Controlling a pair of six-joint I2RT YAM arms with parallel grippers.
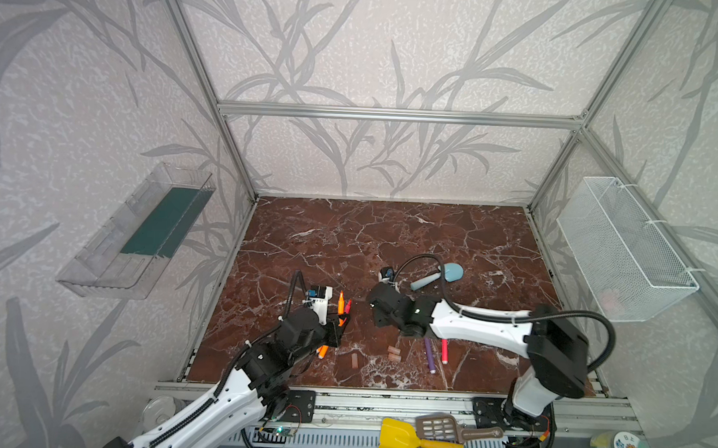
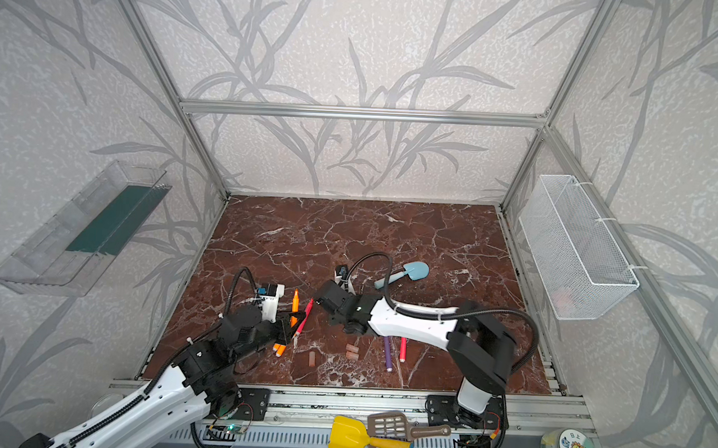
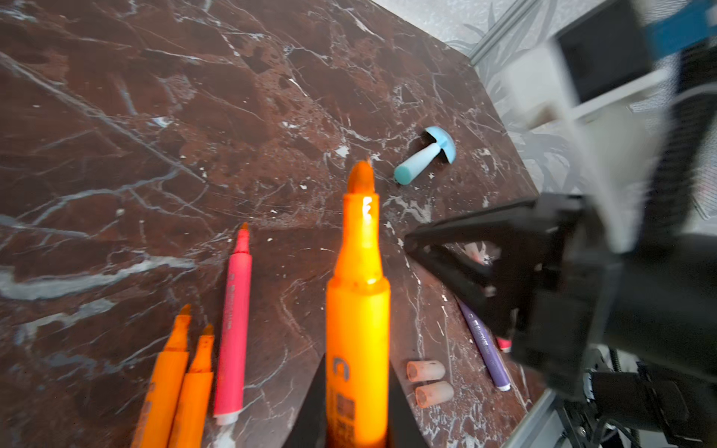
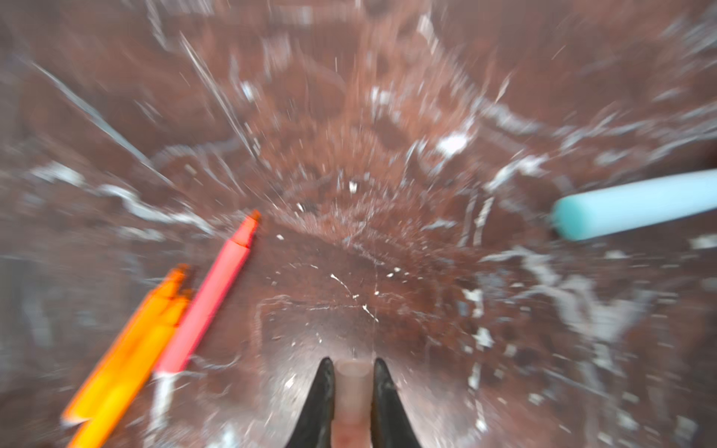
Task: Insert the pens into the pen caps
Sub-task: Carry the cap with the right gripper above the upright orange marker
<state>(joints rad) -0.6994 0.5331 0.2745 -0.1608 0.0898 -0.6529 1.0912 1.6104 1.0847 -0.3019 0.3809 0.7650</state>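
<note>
At eight o'clock on the tabletop, the left gripper clamps an orange pen; only the right wrist view shows the right gripper pinching a pen cap, hidden in both top views.

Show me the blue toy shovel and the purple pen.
Light-blue plastic toy shovel (image 1: pixel 451 272): in a top view, on its blade.
Thin purple marker pen (image 1: pixel 430 356): in a top view, on its barrel.
</note>
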